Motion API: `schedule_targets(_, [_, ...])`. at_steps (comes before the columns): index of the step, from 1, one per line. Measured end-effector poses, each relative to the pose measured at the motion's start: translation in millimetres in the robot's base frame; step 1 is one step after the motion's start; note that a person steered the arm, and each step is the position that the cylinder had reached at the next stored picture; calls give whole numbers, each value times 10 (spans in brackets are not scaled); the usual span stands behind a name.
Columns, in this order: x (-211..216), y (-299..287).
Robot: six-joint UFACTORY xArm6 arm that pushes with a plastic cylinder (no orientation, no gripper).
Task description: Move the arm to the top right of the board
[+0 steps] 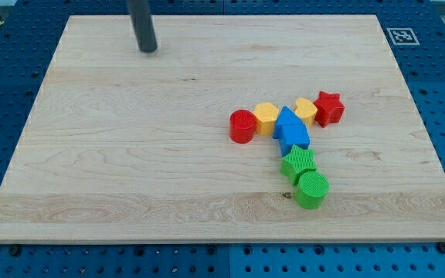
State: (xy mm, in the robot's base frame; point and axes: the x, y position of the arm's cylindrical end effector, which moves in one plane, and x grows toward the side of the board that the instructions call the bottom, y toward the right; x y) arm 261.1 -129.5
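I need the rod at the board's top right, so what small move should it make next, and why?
Probably slide my tip toward the view's right along the board's top edge. It sits near the top left, and the block cluster, from red cylinder to red star, lies below that path.

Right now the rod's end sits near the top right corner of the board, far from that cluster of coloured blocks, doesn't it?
Not quite: my tip sits near the top left of the board, not the top right corner. The camera view shows this. It is indeed far from the cluster, where the red cylinder is the nearest block.
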Motion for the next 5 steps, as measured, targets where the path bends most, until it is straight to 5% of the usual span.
schedule_targets(2, [-682, 848])
schedule_targets(5, [-670, 1309])
